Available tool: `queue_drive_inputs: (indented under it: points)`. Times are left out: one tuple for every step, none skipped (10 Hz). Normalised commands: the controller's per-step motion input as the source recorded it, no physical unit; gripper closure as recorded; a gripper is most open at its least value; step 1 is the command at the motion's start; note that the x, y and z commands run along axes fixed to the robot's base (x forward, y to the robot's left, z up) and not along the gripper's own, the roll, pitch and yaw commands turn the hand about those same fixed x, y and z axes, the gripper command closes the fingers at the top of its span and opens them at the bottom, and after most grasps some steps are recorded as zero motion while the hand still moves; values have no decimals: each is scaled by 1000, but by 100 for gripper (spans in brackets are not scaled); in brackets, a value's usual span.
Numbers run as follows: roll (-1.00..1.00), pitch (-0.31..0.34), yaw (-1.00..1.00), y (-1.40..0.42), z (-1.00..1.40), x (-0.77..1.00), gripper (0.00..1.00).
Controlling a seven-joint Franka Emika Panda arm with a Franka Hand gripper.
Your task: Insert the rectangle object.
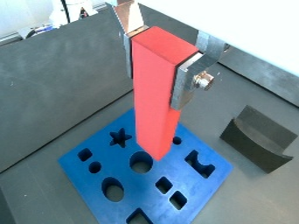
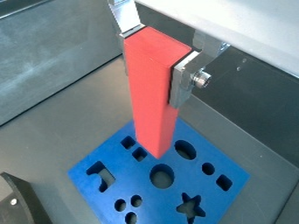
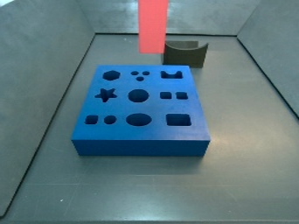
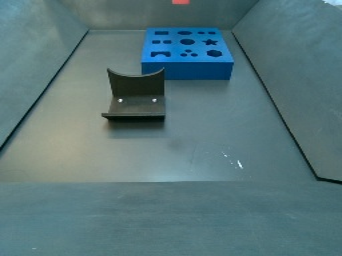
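The rectangle object point(image 1: 156, 96) is a tall red-salmon bar, held upright between my gripper's point(image 1: 158, 70) silver fingers point(image 1: 184, 83). The gripper is shut on the bar's upper part in both wrist views point(image 2: 155, 66). The bar point(image 2: 152, 105) hangs with its lower end over the blue board point(image 1: 111, 166), which has several shaped holes, and hides part of it. In a side view the bar point(image 3: 153, 26) hangs above the board's point(image 3: 140, 144) far edge, clear of it. Only a red sliver point(image 4: 178, 2) shows in a side view, above the board point(image 4: 187, 68). The gripper itself is out of both side views.
A dark grey curved block point(image 3: 184, 54) stands on the floor behind the board's far right corner. It also shows in the other views point(image 4: 134, 97) point(image 1: 260, 136) point(image 2: 17, 201). Grey sloping walls point(image 3: 47, 70) enclose the floor on all sides.
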Motion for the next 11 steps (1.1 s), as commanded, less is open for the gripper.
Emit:
queue_drive_inputs:
  points:
    - [187, 107, 0, -449, -431, 874, 100]
    - [179, 74, 0, -460, -434, 906, 100]
    - [151, 36, 0, -480, -477, 934, 100]
    - [131, 7, 0, -474, -517, 966, 100]
    - [21, 0, -3, -389, -509, 971, 100]
    - [-7, 0, -69, -226, -494, 751, 100]
    - [-31, -71, -51, -177, -489, 597, 100]
    - [0, -91, -43, -251, -406, 543, 100]
    - [36, -17, -54, -283, -286, 597, 100]
    - [113, 0, 0, -209, -154, 231, 100]
    - [104, 0, 57, -46, -103, 0, 100]
